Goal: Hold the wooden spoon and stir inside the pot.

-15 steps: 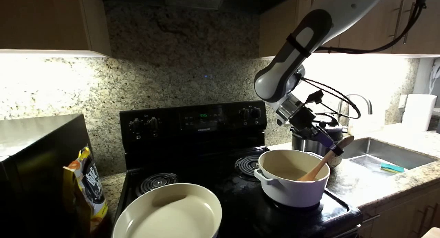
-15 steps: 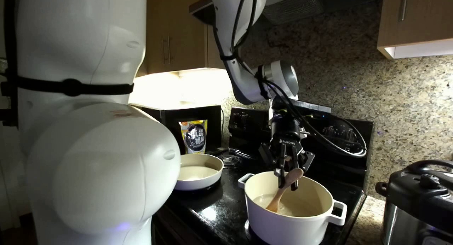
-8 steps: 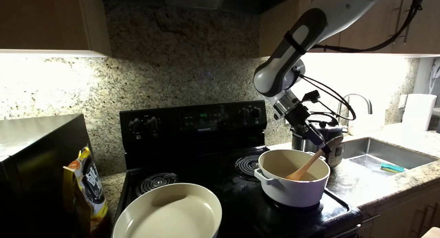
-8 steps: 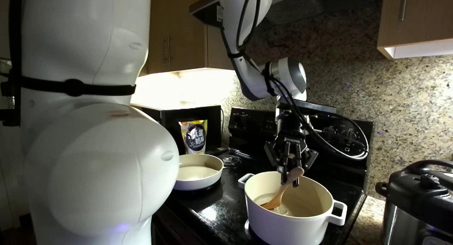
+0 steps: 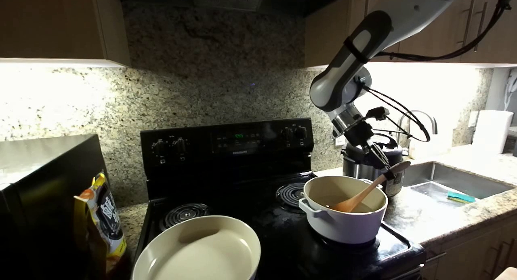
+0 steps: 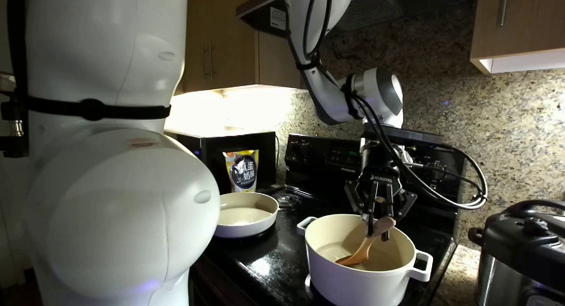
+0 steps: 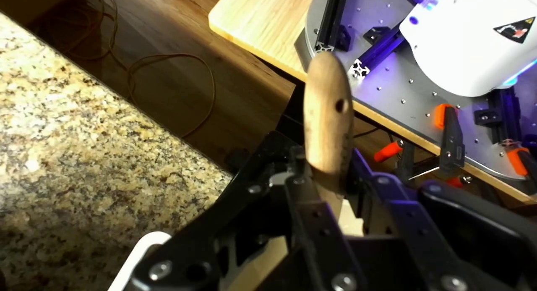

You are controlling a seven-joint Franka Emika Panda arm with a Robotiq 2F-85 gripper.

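Exterior view: got my black hand (image 5: 388, 174) clamping the tan wooden spoon (image 5: 363, 193), slanting 8 o'clock into the round white pot (image 5: 348, 227).

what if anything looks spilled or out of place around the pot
Nothing stands out. The pot sits level on the stove, and I see no obvious spill. The wooden spoon slants into the pot, but the tool holds it there.
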